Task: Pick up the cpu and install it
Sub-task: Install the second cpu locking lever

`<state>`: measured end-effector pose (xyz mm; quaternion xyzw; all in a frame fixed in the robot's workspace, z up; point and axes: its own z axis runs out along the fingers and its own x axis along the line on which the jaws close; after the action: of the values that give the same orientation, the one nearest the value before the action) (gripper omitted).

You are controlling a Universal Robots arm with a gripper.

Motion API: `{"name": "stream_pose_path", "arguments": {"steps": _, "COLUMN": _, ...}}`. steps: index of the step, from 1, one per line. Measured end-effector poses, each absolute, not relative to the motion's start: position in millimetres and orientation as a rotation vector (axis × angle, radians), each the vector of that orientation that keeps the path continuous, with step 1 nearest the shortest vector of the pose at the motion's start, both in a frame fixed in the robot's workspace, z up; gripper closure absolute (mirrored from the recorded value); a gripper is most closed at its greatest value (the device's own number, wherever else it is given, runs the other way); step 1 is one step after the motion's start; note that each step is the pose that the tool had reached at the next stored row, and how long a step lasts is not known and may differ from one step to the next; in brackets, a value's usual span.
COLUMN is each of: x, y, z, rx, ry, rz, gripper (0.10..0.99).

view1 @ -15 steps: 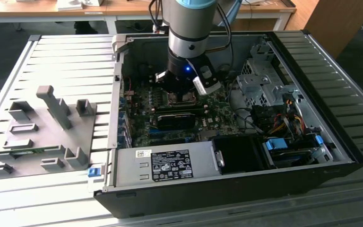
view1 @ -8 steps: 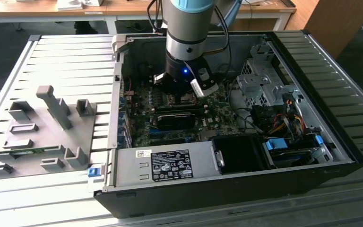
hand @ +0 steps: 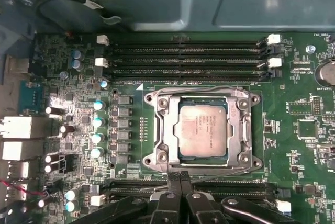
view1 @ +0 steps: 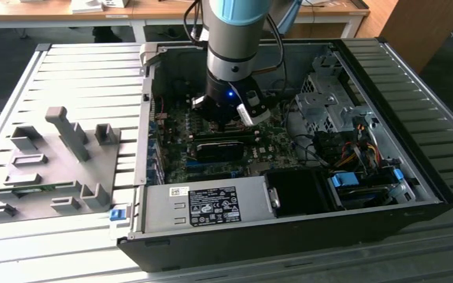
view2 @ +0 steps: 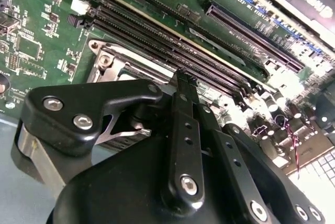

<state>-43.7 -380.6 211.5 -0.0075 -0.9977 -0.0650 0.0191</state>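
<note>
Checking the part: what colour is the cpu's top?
Silvery-grey metal, seated in the socket; clearest in the first wrist view: cpu.

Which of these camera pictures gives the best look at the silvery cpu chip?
The first wrist view: the cpu lies flat in its socket frame, seen whole from above. In the second wrist view the gripper covers most of that socket. The exterior view is too distant to make it out.

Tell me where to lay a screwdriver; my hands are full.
Free: table slats beyond the grey tray, and those at the exterior view's right of the case. Crowded: inside the case, around gripper and cpu.
</note>
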Motion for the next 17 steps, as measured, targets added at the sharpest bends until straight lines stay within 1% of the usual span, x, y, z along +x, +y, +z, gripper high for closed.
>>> {"name": "stream_pose_path", "arguments": {"steps": 9, "x": -47.9, "y": -390.6, "z": 210.8, "rx": -0.022, "ry": -3.094, "rz": -0.241, "gripper": 0.980}}
{"name": "stream_pose_path", "arguments": {"steps": 17, "x": -53.7, "y": -395.4, "z": 209.8, "rx": -0.021, "ry": -3.088, "rz": -0.314, "gripper": 0.980}}
